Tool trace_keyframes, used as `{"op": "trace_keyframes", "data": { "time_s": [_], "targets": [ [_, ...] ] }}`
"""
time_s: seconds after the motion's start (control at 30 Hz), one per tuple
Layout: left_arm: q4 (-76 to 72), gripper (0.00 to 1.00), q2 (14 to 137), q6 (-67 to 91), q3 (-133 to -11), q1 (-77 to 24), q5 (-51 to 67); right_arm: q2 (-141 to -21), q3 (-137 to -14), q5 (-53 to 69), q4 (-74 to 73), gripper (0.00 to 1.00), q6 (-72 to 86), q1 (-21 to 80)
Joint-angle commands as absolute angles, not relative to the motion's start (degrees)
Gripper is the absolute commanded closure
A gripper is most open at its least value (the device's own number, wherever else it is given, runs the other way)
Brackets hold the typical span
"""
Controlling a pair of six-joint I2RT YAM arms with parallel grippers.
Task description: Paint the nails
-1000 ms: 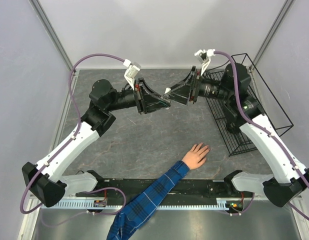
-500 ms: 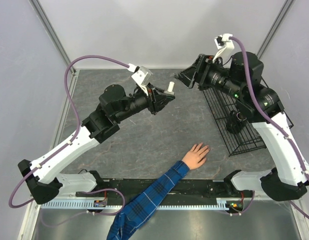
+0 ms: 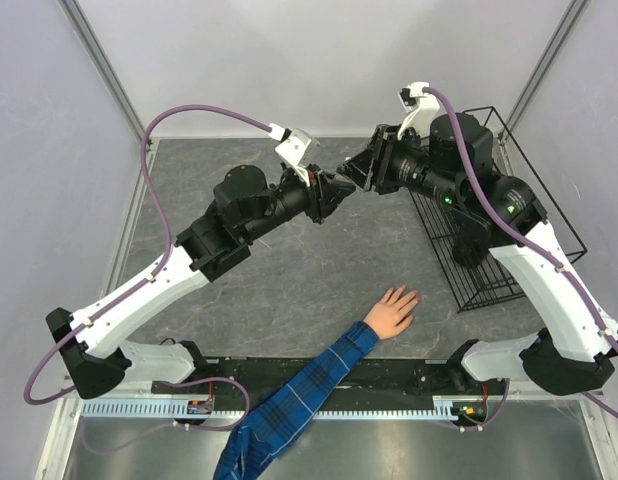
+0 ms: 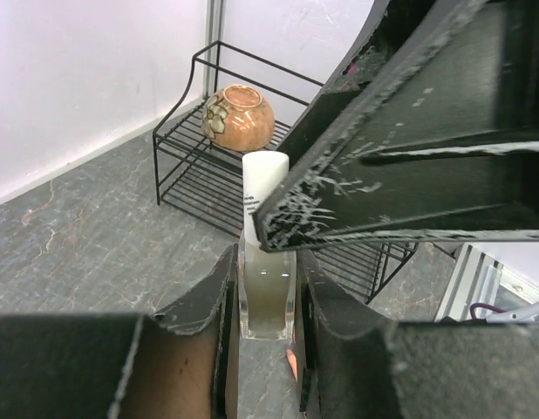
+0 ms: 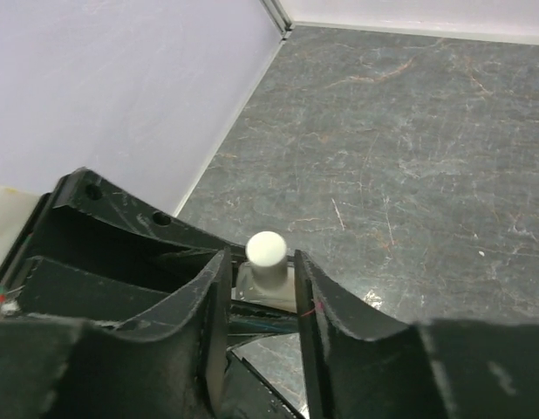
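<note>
Lower centre of the top view, a blue plaid sleeve (image 3: 289,405) leads right to a pale hand (image 3: 393,309) lying flat on the table. The nails (image 3: 410,296) are too tiny to make out. Upper centre, the left gripper (image 3: 338,190) is clamped on a clear bottle (image 4: 267,297). The right gripper (image 3: 352,172) straddles its white cap (image 5: 268,250), but its grip is unclear.

blue plaid sleeve (image 3: 294,400), white cap (image 5: 267,250)
</note>
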State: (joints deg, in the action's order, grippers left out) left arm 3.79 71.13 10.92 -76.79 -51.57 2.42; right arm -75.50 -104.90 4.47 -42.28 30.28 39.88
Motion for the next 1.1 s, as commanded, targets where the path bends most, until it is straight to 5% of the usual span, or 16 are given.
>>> {"op": "trace_keyframes", "data": {
  "time_s": [0.0, 0.13, 0.2, 0.3, 0.33, 0.37, 0.47, 0.6, 0.8, 0.87, 0.93, 1.07],
  "targets": [
    [2.6, 0.98, 70.7, 8.8, -80.6, -51.9, 2.9, -76.0, -104.7, 3.0, -42.3, 0.63, 29.5, 40.1],
    [5.2, 0.98, 70.8, 9.1, -81.7, -51.9, 7.7, -76.5, -104.0, 3.9, -41.2, 0.82, 29.1, 40.1],
    [5.9, 0.98, 70.1, 10.6, -81.9, -51.2, 11.0, -76.2, -103.3, 4.3, -40.7, 1.0, 28.0, 40.1],
    [3.9, 0.98, 69.1, 18.8, -81.0, -45.1, 29.0, -73.8, -98.7, 20.2, -34.2, 1.0, 21.0, 38.9],
    [-3.4, 0.98, 69.1, 23.2, -80.3, -42.2, 43.1, -72.4, -95.7, 26.4, -25.9, 1.0, 20.6, 38.2],
    [-8.8, 0.98, 69.3, 28.5, -77.9, -37.0, 49.9, -69.2, -89.0, 41.1, -20.3, 1.0, 21.5, 37.7],
    [-29.1, 0.98, 70.7, 50.4, -74.4, -31.9, 64.3, -67.9, -83.8, 54.7, -3.3, 1.0, 31.4, 36.9],
    [-26.1, 0.98, 70.3, 48.3, -74.1, -31.3, 65.9, -68.3, -82.6, 57.0, -1.6, 1.0, 32.6, 36.5],
    [-4.3, 0.98, 66.2, 29.9, -75.2, -31.6, 49.5, -67.9, -83.9, 46.8, -6.4, 1.0, 30.0, 35.2],
    [4.7, 0.98, 65.7, 23.5, -77.3, -32.4, 42.8, -68.5, -87.2, 40.9, -13.9, 0.86, 27.5, 35.1],
    [8.4, 0.98, 65.2, 19.9, -78.4, -35.0, 32.3, -69.4, -89.8, 33.8, -20.5, 0.58, 27.2, 35.1],
    [10.6, 0.98, 65.1, 14.2, -78.9, -39.4, 21.6, -71.8, -96.5, 23.8, -27.0, 0.34, 30.0, 35.2]
  ]
}}
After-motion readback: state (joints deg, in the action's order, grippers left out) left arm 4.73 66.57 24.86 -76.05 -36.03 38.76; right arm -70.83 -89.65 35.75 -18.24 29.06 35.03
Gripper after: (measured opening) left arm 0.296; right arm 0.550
